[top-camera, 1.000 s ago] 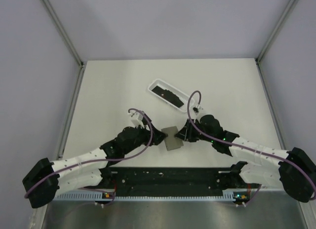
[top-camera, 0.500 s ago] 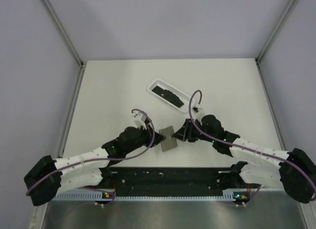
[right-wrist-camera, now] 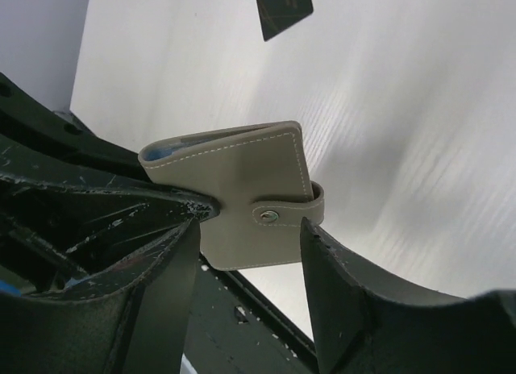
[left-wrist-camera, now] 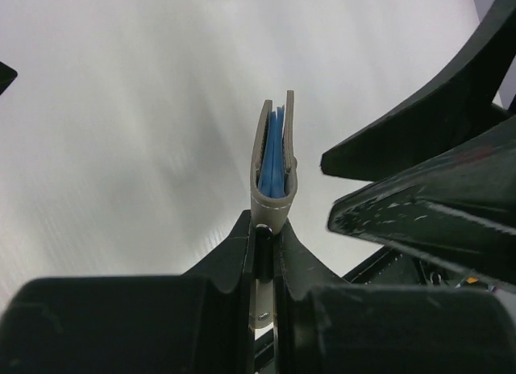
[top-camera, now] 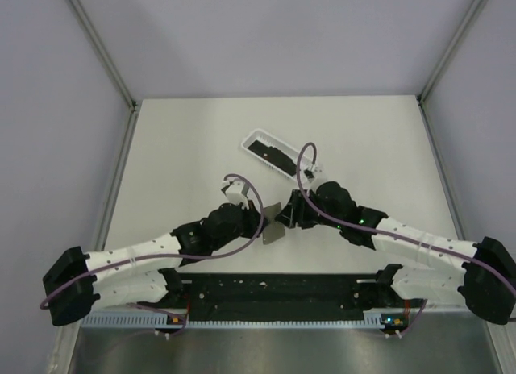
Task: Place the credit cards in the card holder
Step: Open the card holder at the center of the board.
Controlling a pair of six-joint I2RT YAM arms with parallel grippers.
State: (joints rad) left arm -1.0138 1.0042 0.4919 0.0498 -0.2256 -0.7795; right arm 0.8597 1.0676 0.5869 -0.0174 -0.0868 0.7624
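Note:
The card holder (top-camera: 272,223) is a grey stitched case with a snap strap, closed, with blue lining showing at its edge (left-wrist-camera: 274,160). It stands on edge above the table, and my left gripper (left-wrist-camera: 266,229) is shut on its spine end. My right gripper (right-wrist-camera: 250,233) is open, one finger on each side of the holder's (right-wrist-camera: 242,189) strap end, just below it. In the top view both grippers, left (top-camera: 260,226) and right (top-camera: 284,215), meet at the holder. The black credit cards (top-camera: 270,154) lie in the white tray; one card (right-wrist-camera: 282,7) shows at the top of the right wrist view.
The white translucent tray (top-camera: 248,143) lies aslant just behind the grippers. The black rail with the arm bases (top-camera: 274,289) runs along the near edge. Frame posts and grey walls stand on both sides.
My left gripper has shut on the card holder. My right gripper has opened wider and shifted left toward it.

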